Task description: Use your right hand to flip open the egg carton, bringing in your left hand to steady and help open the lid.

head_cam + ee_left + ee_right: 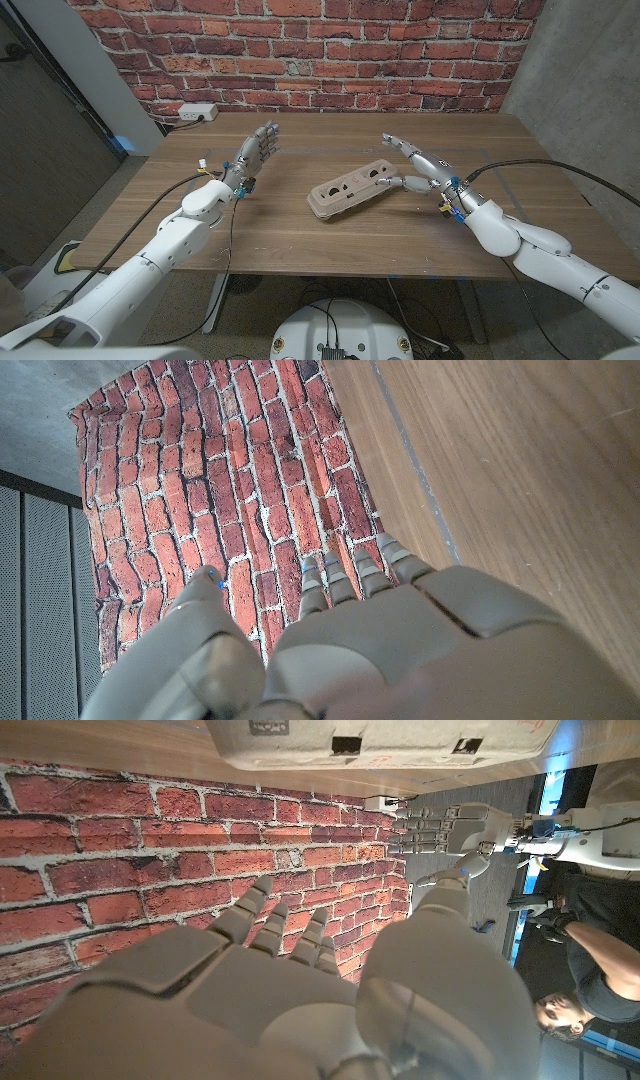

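Your egg carton (353, 190) lies closed on the wooden table (300, 235) near its middle, long axis running from about 8 o'clock to 2 o'clock in the head view, lid up with two small cut-outs showing on top. Your right hand (415, 165) sits at the carton's 3 o'clock end, palm upright and fingers spread; the thumb reaches toward the carton's near end and seems to touch or almost touch it, though you cannot tell for sure, while the other fingers point away toward 11 o'clock above the table. It holds nothing. In the right wrist view the carton (385, 740) lies just past your right hand (290, 990), and the left hand (445, 828) shows beyond it. Your left hand (252, 155) is raised well apart from the carton, at its 9 o'clock side, fingers spread and pointing level toward the brick wall, gripping nothing. The left wrist view shows that hand (330, 635) against the brick wall (220, 490). A white power strip (197, 113) lies at the table's far left corner, about 11 o'clock from the carton.
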Tool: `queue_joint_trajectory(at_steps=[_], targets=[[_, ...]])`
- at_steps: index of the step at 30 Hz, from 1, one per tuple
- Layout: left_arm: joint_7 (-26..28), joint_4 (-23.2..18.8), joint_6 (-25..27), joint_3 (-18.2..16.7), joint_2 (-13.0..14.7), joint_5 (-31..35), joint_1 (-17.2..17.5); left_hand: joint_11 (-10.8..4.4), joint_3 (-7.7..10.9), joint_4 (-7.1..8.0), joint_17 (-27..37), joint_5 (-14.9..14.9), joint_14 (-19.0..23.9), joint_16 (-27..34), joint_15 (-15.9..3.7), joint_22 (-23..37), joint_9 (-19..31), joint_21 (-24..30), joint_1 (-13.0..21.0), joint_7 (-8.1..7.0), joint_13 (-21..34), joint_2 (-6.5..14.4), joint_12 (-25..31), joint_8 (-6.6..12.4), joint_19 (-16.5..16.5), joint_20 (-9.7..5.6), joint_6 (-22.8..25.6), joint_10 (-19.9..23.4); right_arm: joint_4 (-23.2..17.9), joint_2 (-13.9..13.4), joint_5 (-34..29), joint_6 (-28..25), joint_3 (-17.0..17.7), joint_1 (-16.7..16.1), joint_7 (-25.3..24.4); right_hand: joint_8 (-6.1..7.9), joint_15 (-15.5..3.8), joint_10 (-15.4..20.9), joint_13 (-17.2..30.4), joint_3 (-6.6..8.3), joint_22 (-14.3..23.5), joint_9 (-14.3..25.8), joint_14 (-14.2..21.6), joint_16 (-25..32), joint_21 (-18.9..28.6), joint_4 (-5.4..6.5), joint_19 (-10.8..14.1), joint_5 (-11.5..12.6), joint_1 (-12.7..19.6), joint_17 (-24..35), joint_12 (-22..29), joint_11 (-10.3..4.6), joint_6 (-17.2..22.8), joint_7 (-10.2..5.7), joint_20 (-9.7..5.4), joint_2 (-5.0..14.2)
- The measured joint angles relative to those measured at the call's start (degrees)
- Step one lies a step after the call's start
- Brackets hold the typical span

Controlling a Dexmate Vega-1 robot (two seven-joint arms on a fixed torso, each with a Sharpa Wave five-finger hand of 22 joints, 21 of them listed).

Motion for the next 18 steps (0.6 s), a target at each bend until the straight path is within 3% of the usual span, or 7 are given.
queue_joint_trajectory(at_steps=[4,12,18], targets=[[0.0,-0.2,0.3,0.0,0.1,0.0,0.0,0.00,0.00,0.00,0.2,0.0,0.0,0.0,0.00,0.0,0.0,0.0,0.0,0.00,0.0,0.0,0.0,0.00,-0.2,-0.15,0.0,0.0,0.1,-0.2,-3.2,-0.6,-0.6,0.0,-1.8,0.00,0.00,0.2,0.0,0.47,0.0,0.0,0.0,0.0,0.0,-0.15,0.0,-0.2,1.4,-0.1,0.0,-0.20,-0.1,0.06,-0.42,0.37],[-0.1,-0.5,0.3,-0.1,0.2,-0.2,0.2,0.00,0.00,0.00,0.2,0.0,0.0,0.0,0.00,0.0,0.0,0.0,0.0,0.00,0.0,0.0,0.0,0.00,-0.3,-0.32,0.0,0.0,0.1,-0.9,-8.7,-2.2,-2.1,0.0,-5.6,0.18,0.18,2.8,0.0,1.19,0.0,0.0,-0.9,0.0,-0.2,0.09,-1.0,-0.4,3.2,-0.3,0.3,-0.71,0.8,-1.36,-2.05,0.51],[-0.1,-0.8,0.3,-0.4,0.4,-0.4,0.7,0.00,0.00,0.00,0.1,0.0,0.0,0.0,0.00,0.0,0.0,0.0,0.0,0.00,0.0,0.0,0.0,0.00,-0.3,-0.32,0.0,0.0,0.1,-1.4,-11.8,-3.6,-3.3,0.1,-7.6,0.28,0.20,2.8,0.0,1.76,0.0,0.0,-2.2,-0.4,-0.7,0.19,-2.3,-0.9,4.0,-0.3,0.3,-0.71,0.5,-1.59,-2.23,0.72]])
